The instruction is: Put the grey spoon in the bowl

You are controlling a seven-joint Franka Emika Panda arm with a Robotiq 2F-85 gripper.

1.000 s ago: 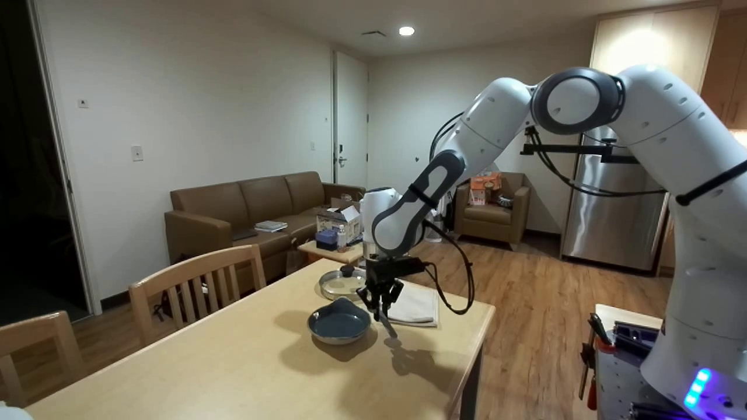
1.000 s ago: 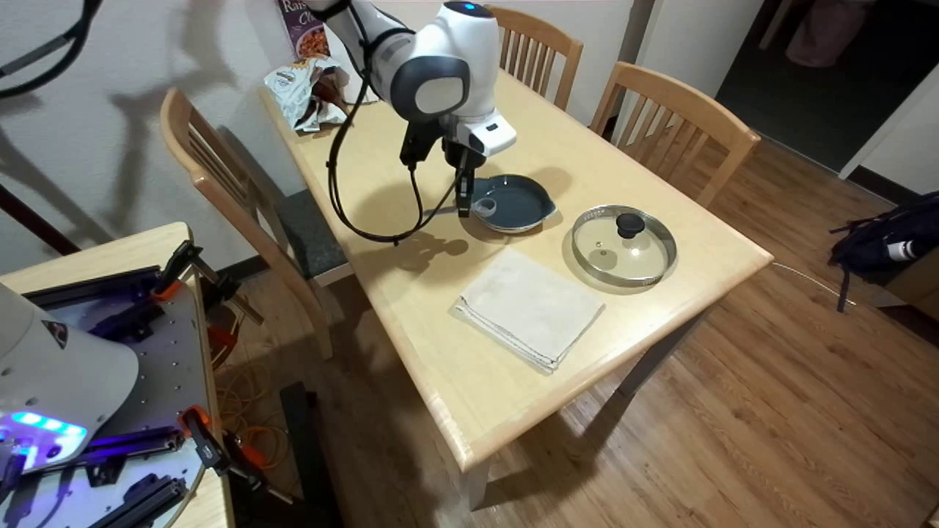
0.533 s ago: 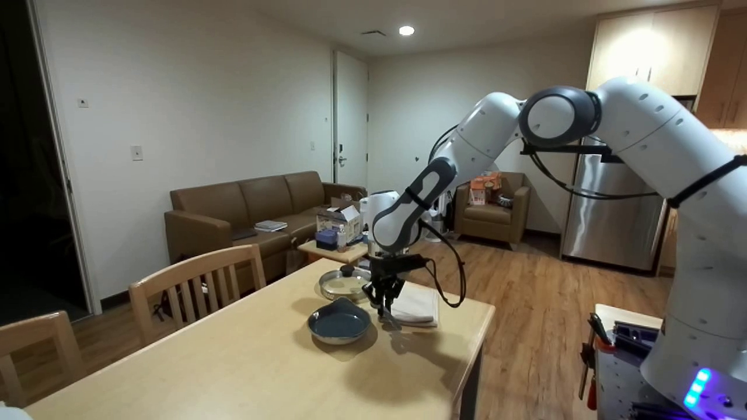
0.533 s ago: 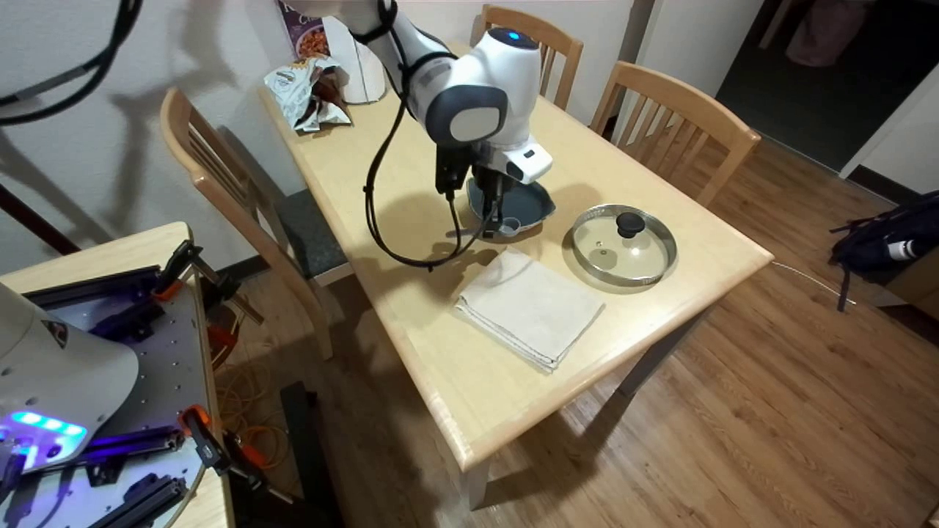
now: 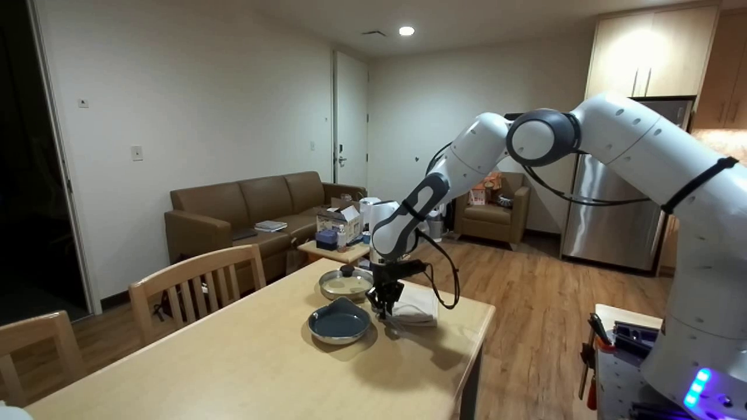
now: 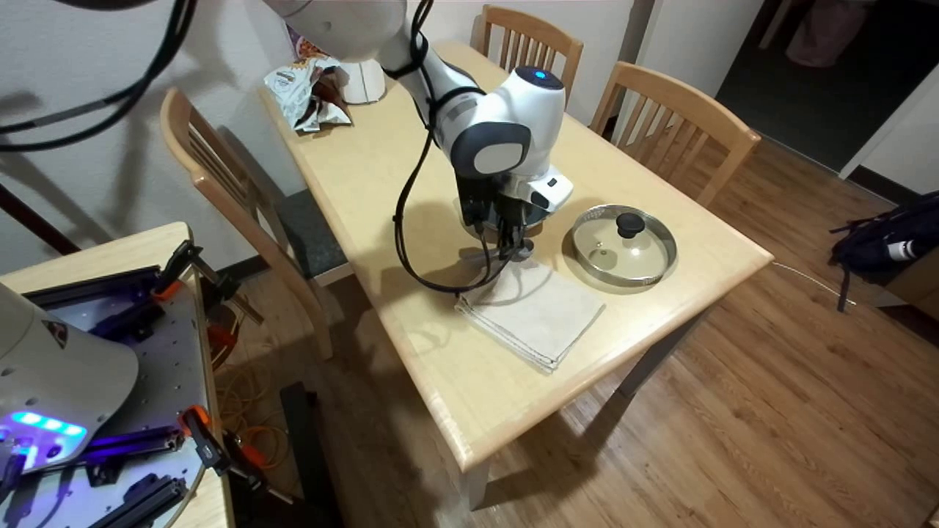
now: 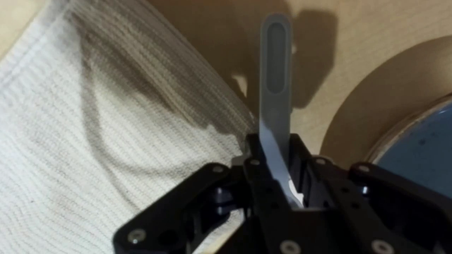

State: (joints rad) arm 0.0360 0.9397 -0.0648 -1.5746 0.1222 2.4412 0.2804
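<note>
Slim grey spoon [image 7: 276, 70] held just beside shallow, round blue-grey bowl [image 5: 339, 322]

The black two-fingered hand [image 7: 274, 144] points down, clamped on the spoon — one end of which is lost behind the hand in the wrist view. There the bowl is cut off; in an exterior view the bent white arm [image 6: 527, 110] hides most of it.

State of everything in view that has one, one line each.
Gripper: shut on the grey spoon
Grey spoon: gripped, outside the bowl
Bowl: upright, uncovered
Glass lid: lying knob-up, off the bowl
Cloth: folded, lying flat
Snack bag: crumpled
Fridge: shut, as far as shown
Robot base lights: lit blue
Ceiling light: on
</note>
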